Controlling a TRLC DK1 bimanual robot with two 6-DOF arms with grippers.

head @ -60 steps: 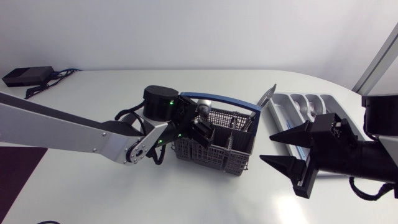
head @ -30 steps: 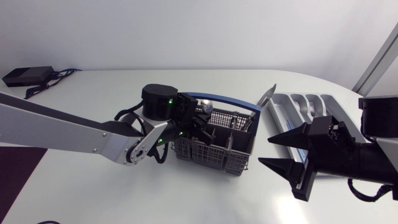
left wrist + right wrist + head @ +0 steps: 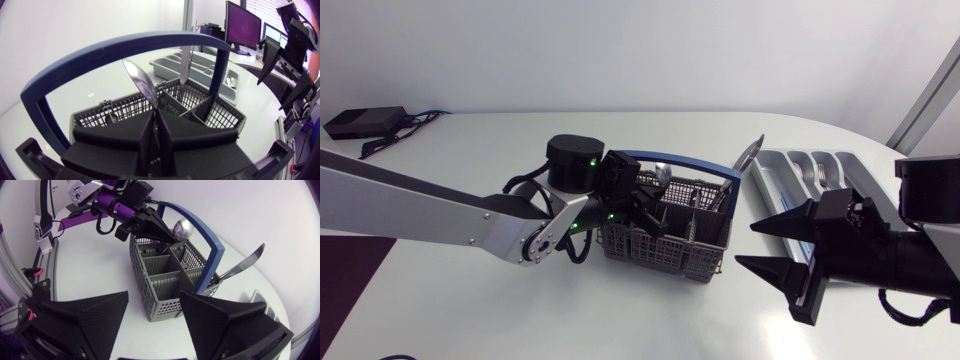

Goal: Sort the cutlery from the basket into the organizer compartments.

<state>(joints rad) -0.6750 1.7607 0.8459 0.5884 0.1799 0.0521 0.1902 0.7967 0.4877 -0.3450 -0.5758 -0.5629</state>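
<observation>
Now the left gripper (image 3: 156, 131) is pinching a spoon (image 3: 141, 86) in the basket (image 3: 670, 255) (fingers of the right gripper (image 3: 775, 243) spread); lifting it clear likely follows.

White tabletop (image 3: 470, 300), matte, plain, w/ a rounded edge at upper right of the frame. Upper left of the frame: small flat black box (image 3: 360, 122) lying on the tabletop nr its far-left edge; can't tell what it is. Cables (image 3: 415, 120) come off the box's right side, black plus one blue-ish, and trail a short way across the surface. Left wrist view: tiny dark speck (image 3: 90, 93) on the bare white top.
</observation>
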